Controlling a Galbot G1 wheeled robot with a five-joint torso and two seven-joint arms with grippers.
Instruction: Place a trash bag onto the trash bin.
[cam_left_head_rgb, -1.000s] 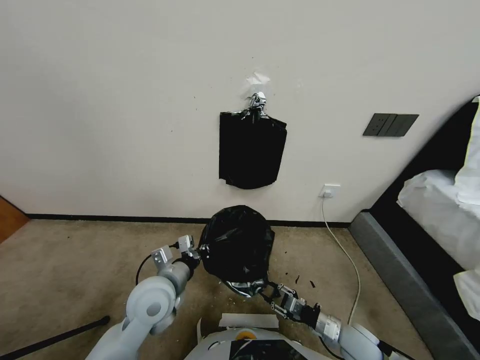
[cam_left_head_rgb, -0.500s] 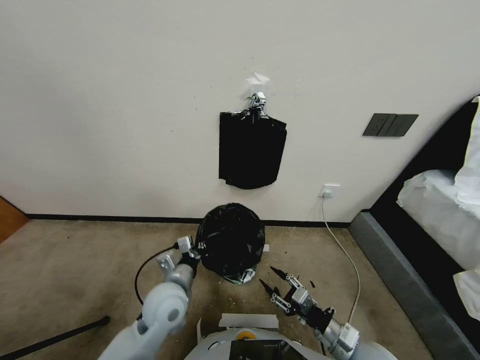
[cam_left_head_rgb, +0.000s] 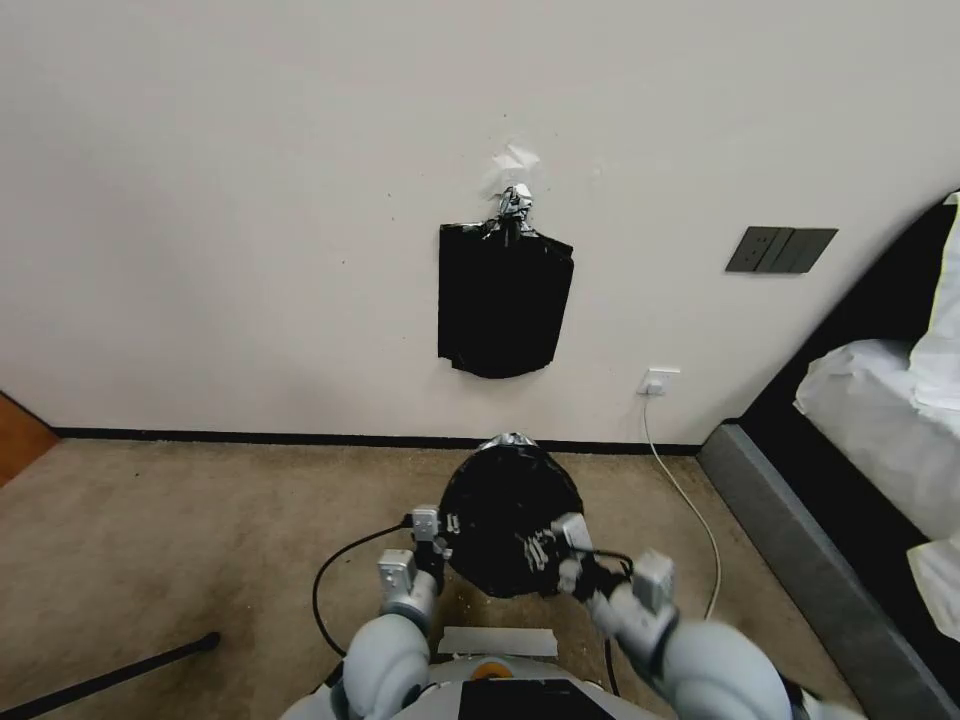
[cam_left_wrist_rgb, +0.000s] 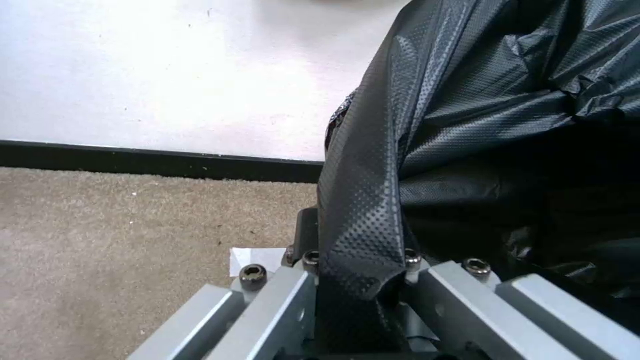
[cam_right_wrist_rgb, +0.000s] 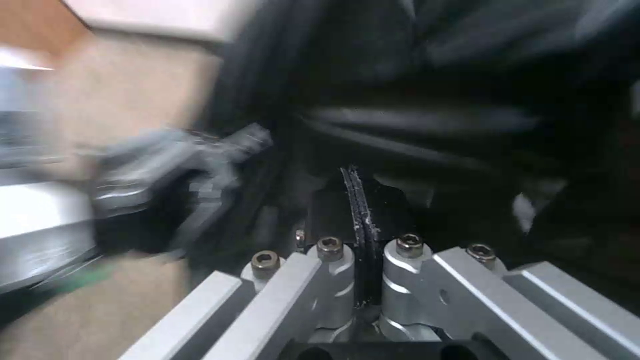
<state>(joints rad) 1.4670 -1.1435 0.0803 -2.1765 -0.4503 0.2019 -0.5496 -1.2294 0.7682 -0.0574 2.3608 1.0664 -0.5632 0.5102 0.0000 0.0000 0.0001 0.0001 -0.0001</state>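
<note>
The trash bag (cam_left_head_rgb: 510, 510) is a glossy black, wrinkled sheet held up as a rounded shape above the carpet near the wall. My left gripper (cam_left_head_rgb: 442, 524) is at its left edge, shut on a strip of the trash bag (cam_left_wrist_rgb: 363, 200) that runs between its fingers. At the bag's lower right edge is my right gripper (cam_left_head_rgb: 553, 545), its fingers (cam_right_wrist_rgb: 333, 210) pressed together on nothing, in front of the thin black film. The left gripper (cam_right_wrist_rgb: 180, 175) appears blurred in the right wrist view. The trash bin is hidden behind the bag.
A flat bundle of black bags (cam_left_head_rgb: 503, 300) hangs from a clip on the wall above. A white cable (cam_left_head_rgb: 690, 500) runs from the wall socket down the carpet. A bed (cam_left_head_rgb: 860, 420) stands at the right. A black pole (cam_left_head_rgb: 110, 675) lies at the lower left.
The right gripper, open and away from the bag half a second ago, has swung up and shut at its right edge. The left gripper and bag have shifted right, and the bag now spreads between them.
</note>
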